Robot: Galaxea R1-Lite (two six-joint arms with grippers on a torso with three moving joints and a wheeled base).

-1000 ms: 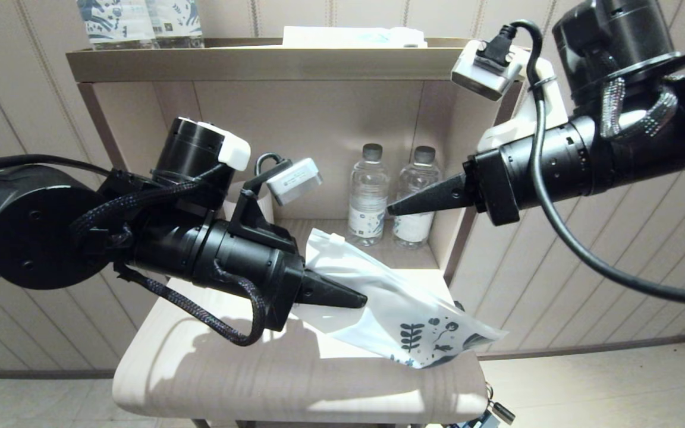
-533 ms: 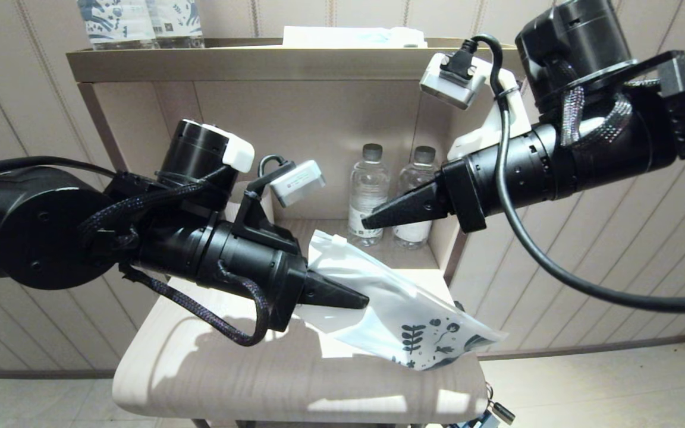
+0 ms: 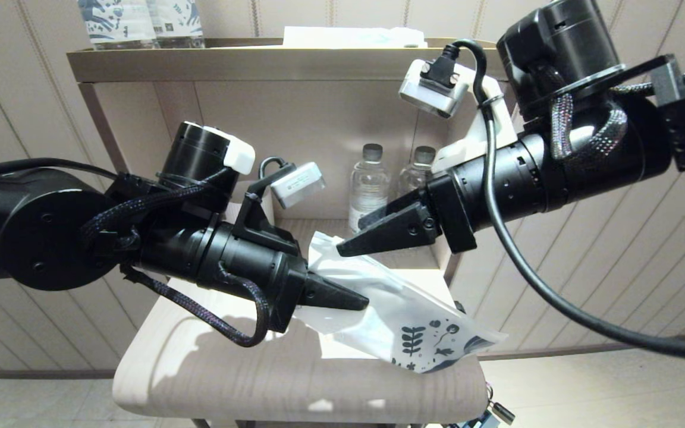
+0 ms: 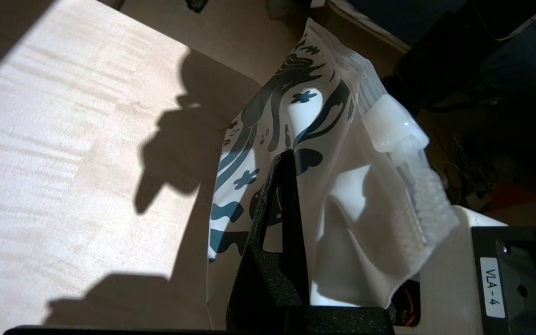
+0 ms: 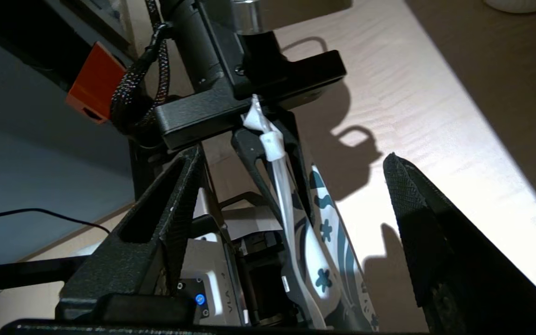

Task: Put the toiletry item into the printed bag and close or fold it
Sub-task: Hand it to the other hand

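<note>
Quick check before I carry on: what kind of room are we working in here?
Probably a hotel guest room: a wall-mounted wooden shelf unit with water bottles in its niche, more bottles on top, and panelled walls around it.

Head: looks down over both arms at the printed bag.
Wrists: close behind fingers.
Shared: that bag.

I read "VLA-4" on a white sticker on a black panel of my body in the left wrist view. The bottle labels are too small to read.
</note>
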